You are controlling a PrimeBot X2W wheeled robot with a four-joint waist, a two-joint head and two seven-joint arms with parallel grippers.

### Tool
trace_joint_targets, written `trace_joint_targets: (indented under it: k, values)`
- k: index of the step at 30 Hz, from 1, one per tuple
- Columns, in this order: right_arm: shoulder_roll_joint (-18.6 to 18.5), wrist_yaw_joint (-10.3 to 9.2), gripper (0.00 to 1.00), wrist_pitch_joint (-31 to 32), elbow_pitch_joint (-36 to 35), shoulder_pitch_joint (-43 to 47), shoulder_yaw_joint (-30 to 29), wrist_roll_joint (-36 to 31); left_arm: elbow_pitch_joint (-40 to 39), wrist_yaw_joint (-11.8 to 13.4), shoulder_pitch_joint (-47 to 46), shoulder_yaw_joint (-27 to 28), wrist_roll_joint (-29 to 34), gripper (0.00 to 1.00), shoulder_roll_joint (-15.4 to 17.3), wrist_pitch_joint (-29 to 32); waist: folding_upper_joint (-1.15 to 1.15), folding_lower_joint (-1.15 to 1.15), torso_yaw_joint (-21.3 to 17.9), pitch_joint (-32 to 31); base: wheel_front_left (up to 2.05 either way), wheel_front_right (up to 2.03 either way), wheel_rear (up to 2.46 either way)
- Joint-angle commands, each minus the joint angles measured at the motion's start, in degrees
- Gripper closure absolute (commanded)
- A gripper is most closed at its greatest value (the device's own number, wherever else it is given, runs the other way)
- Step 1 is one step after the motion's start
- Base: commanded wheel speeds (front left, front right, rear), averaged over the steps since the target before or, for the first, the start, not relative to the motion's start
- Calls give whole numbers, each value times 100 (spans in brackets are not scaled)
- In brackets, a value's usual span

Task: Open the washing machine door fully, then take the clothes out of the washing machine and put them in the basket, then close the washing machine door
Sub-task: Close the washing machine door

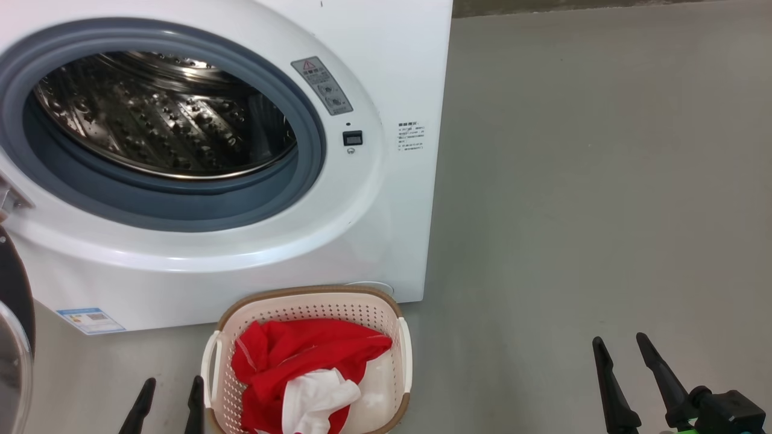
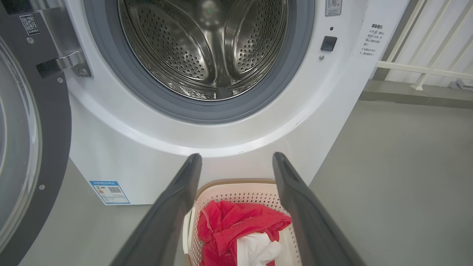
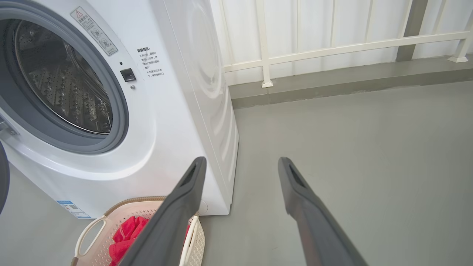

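One step seems left: closing. Head view: red-and-white clothes (image 1: pixel 289 355) lie in the cream perforated plastic basket (image 1: pixel 304 293) before the white washing machine (image 1: pixel 398 211). Left wrist view: left jaws released; swinging the open, black-rimmed round glass door (image 2: pixel 55 122) may knock the basket. Right wrist view: right jaws released, empty.

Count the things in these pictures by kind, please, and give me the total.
Washer: 1
Door: 1
Basket: 1
Clothes heap: 1, pieces not countable
Grippers: 2, left gripper and right gripper
Total: 6
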Motion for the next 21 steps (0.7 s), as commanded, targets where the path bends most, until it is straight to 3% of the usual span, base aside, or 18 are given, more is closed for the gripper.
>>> trace_joint_targets:
  k: [1, 10, 21]
  values:
    - [-78, 28, 0, -37, -138, -159, 123, 60, -165, -32, -142, 217, 11, 0, 50, -54, 0, 0, 1, -7, 0, 0, 0]
    - [-78, 28, 0, -37, -128, -188, 139, 68, -161, -32, -180, 208, 31, 0, 37, -54, 0, 0, 37, -11, -50, 50, 0]
    - [-78, 28, 0, -37, -103, -226, 160, 80, -160, -32, -219, 190, -11, 0, 27, -54, 0, 0, 47, -1, -150, 150, 0]
